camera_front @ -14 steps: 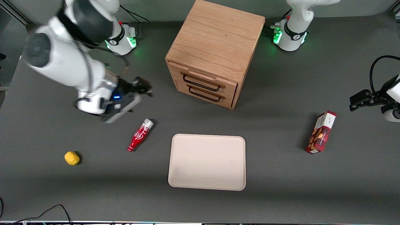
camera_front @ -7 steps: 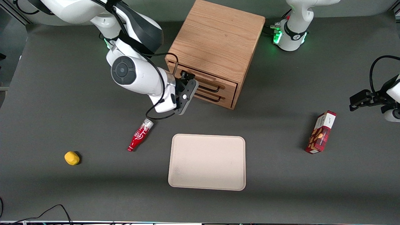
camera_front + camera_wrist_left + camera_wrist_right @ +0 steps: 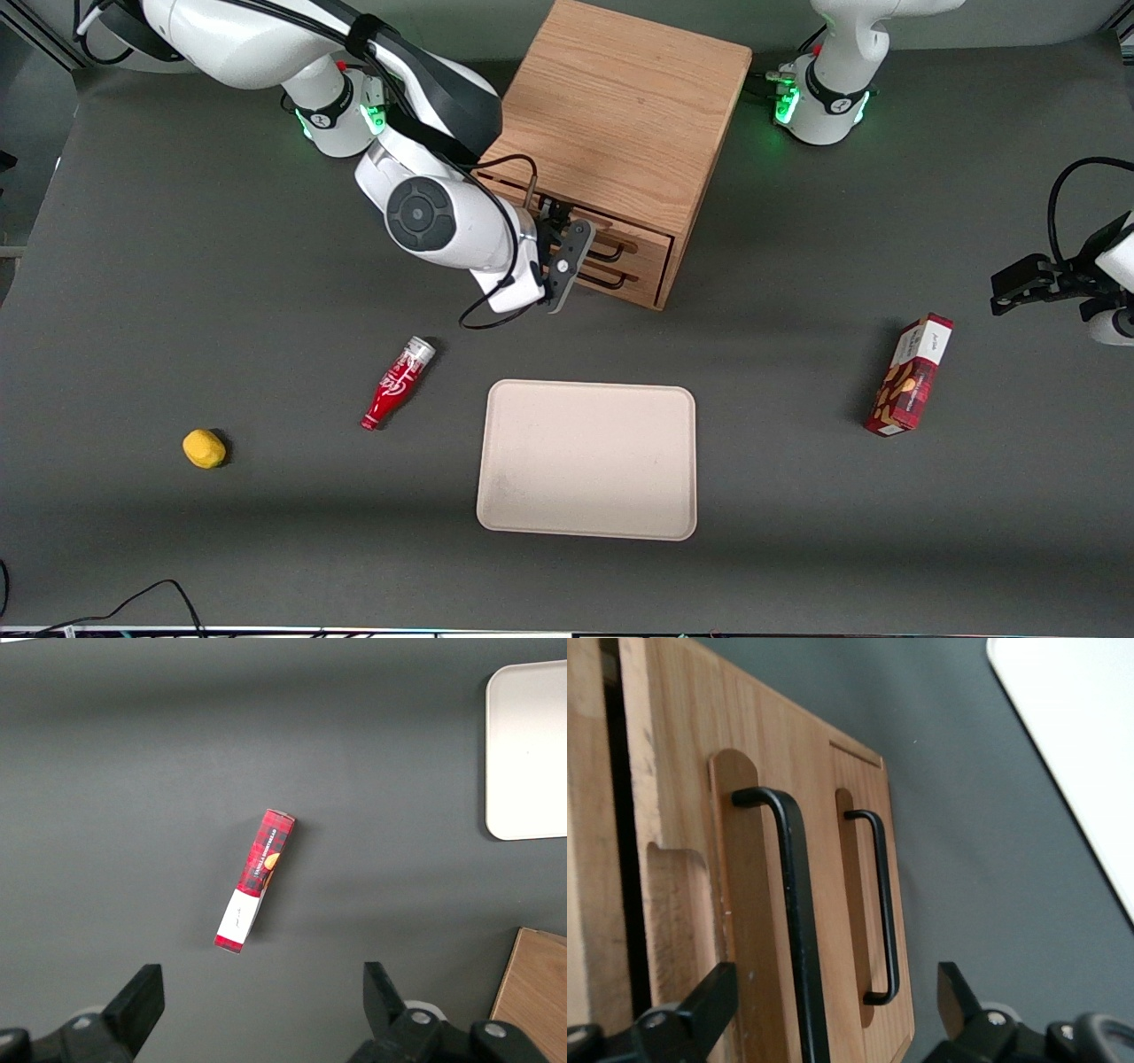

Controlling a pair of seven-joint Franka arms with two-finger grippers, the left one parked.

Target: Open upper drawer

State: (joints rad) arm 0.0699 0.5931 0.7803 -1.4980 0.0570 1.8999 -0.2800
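Note:
The oak cabinet [image 3: 611,115] stands at the table's middle, farther from the front camera than the tray. Its upper drawer [image 3: 645,237] is slightly open, its front a little out from the lower drawer's front [image 3: 642,270]. My right gripper [image 3: 567,241] is open right in front of the drawer fronts, partly covering them in the front view. In the right wrist view the upper drawer's black wire handle [image 3: 793,904] runs between my open fingers [image 3: 700,1001], untouched; my gripper [image 3: 833,983] straddles it. The lower drawer's handle [image 3: 883,904] lies beside it.
A beige tray [image 3: 586,459] lies nearer the front camera than the cabinet and also shows in the right wrist view [image 3: 1081,726]. A red bottle [image 3: 396,382] and a yellow object [image 3: 204,448] lie toward the working arm's end. A red box [image 3: 912,374] lies toward the parked arm's end.
My right arm has swung from the working arm's end of the table to the cabinet. The gripper now sits in front of the drawer fronts, around the upper handle.

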